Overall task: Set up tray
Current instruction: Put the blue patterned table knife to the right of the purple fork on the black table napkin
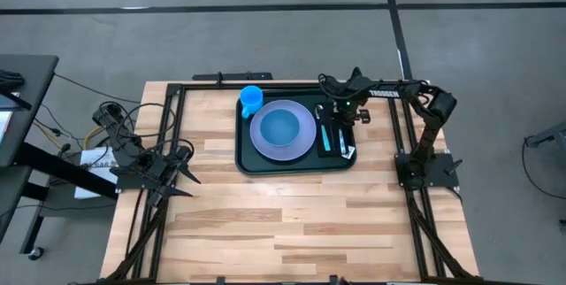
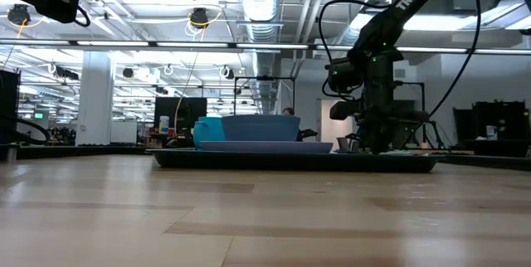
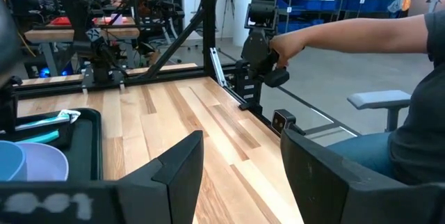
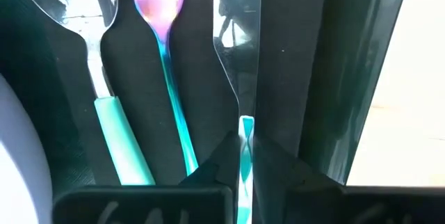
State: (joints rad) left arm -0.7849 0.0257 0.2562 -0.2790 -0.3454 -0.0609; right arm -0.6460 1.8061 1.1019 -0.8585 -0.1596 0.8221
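The dark green tray (image 1: pixel 296 163) sits on the wooden table and carries a lavender plate (image 1: pixel 305 139) with a blue bowl (image 1: pixel 281 127) on it. A blue cup (image 1: pixel 251 99) stands at its far left corner. At the tray's right end a black mat (image 4: pixel 201 78) bears a teal-handled utensil (image 4: pixel 115 133) and a pink-bowled spoon (image 4: pixel 161 15). My right gripper (image 4: pixel 245 172) points down over this mat, shut on a knife (image 4: pixel 240 50). At the table's left edge, away from the tray, my left gripper (image 3: pixel 240 182) stands open and level. My right gripper pinches the knife's teal handle (image 4: pixel 245 140) between its two fingers (image 4: pixel 215 165), coming from above and pointing down, with the fingers across the handle. The knife lies level along the black mat, beside the spoon. Whether it rests on the mat, I cannot tell.
A black frame (image 1: pixel 177 99) runs around the table's edges. Bare wood (image 1: pixel 292 223) stretches in front of the tray. Beside the table, in the left wrist view, a seated person (image 3: pixel 417 99) stretches an arm out, their hand on a dark handle (image 3: pixel 268 60).
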